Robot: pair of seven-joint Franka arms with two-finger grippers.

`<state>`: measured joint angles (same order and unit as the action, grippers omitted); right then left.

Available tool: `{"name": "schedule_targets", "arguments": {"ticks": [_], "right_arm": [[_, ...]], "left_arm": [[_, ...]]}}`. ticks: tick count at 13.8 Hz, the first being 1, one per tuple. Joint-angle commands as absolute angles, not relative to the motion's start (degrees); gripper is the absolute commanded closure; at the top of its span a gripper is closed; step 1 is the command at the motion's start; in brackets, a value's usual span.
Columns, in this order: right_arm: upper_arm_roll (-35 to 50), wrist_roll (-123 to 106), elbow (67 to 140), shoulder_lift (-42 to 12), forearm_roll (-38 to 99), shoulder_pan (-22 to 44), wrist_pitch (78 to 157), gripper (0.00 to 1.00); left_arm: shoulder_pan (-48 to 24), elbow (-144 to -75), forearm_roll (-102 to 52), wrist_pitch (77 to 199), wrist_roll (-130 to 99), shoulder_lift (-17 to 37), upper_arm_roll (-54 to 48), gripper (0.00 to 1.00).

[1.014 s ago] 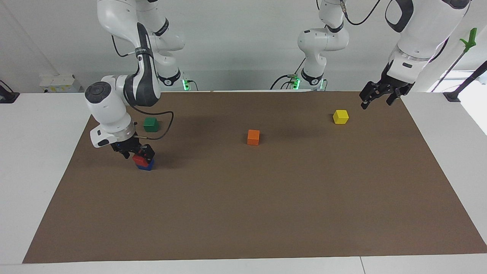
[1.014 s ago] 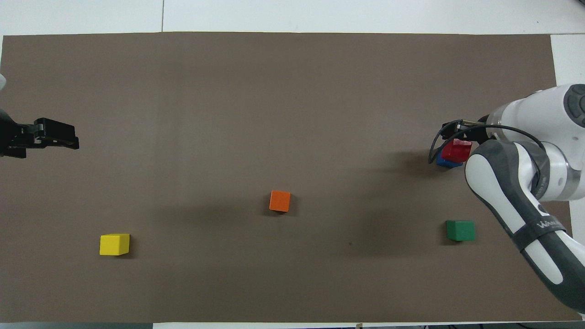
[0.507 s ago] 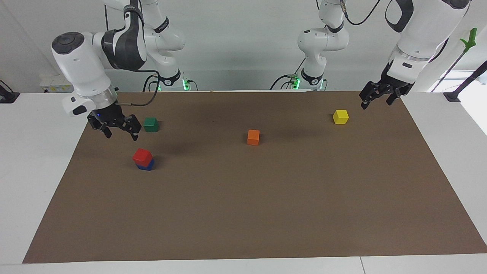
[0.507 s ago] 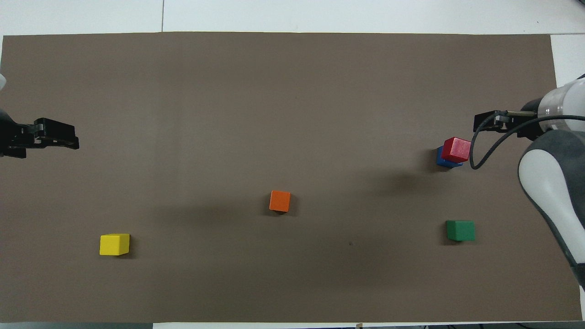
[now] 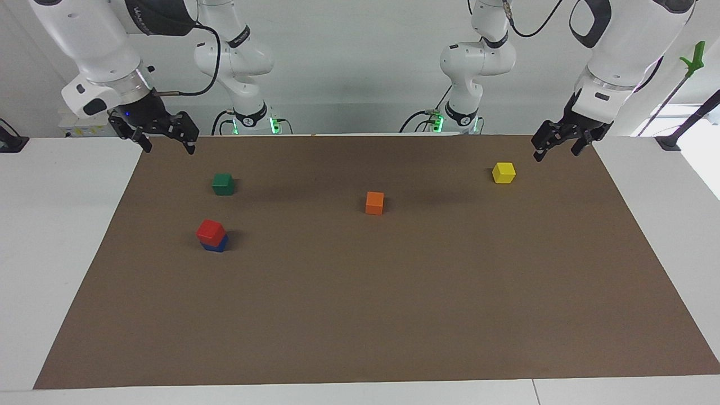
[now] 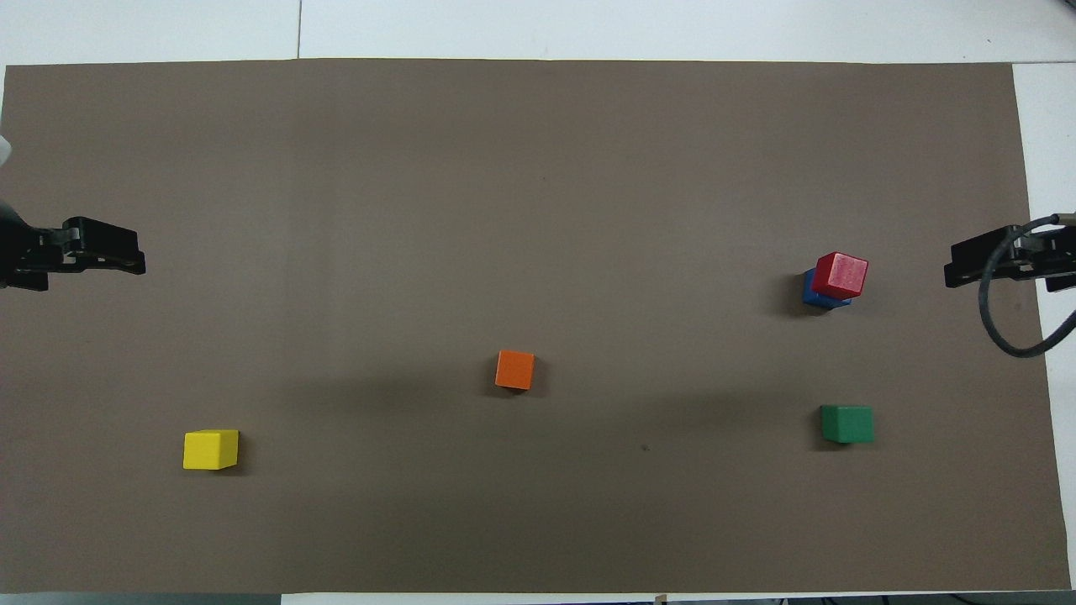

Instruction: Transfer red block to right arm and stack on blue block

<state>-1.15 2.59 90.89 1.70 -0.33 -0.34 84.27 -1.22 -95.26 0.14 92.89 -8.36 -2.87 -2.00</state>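
Note:
The red block [image 5: 210, 229] sits on the blue block [image 5: 217, 244], slightly offset, on the brown mat toward the right arm's end; the stack also shows in the overhead view, red block [image 6: 841, 274] on blue block [image 6: 814, 294]. My right gripper [image 5: 169, 147] is open and empty, raised over the mat's edge at its own end, well apart from the stack; it also shows in the overhead view [image 6: 996, 265]. My left gripper [image 5: 557, 153] is open and empty, waiting over the mat's edge at its own end [image 6: 105, 257].
A green cube [image 5: 223, 184] lies nearer to the robots than the stack. An orange cube [image 5: 374, 203] lies mid-mat. A yellow cube [image 5: 503, 172] lies toward the left arm's end, close to the left gripper. The brown mat [image 5: 394, 315] covers the white table.
My right gripper let go of the red block on the blue block, then rose and drew back to the mat's side edge. The left arm has not moved.

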Motion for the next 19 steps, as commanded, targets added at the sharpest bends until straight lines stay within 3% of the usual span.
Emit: {"name": "schedule_targets", "arguments": {"ticks": [1,4,19], "right_arm": [[-3.24,0.79,89.83,2.11,0.97,0.6,82.18,0.0],[-7.82,-2.27,86.41,1.32,1.05,3.52,79.99,0.0],[-8.17,-2.81,86.04,1.23,0.0,3.08,79.54,0.0]], "left_arm": [[-0.88,-97.21,-0.53,93.96,-7.91,-4.4,-2.02,0.0],[-0.88,-97.21,-0.53,93.96,-7.91,-4.48,-2.02,0.0],[-0.88,-97.21,-0.53,93.96,-7.91,-4.39,-2.02,0.0]]}}
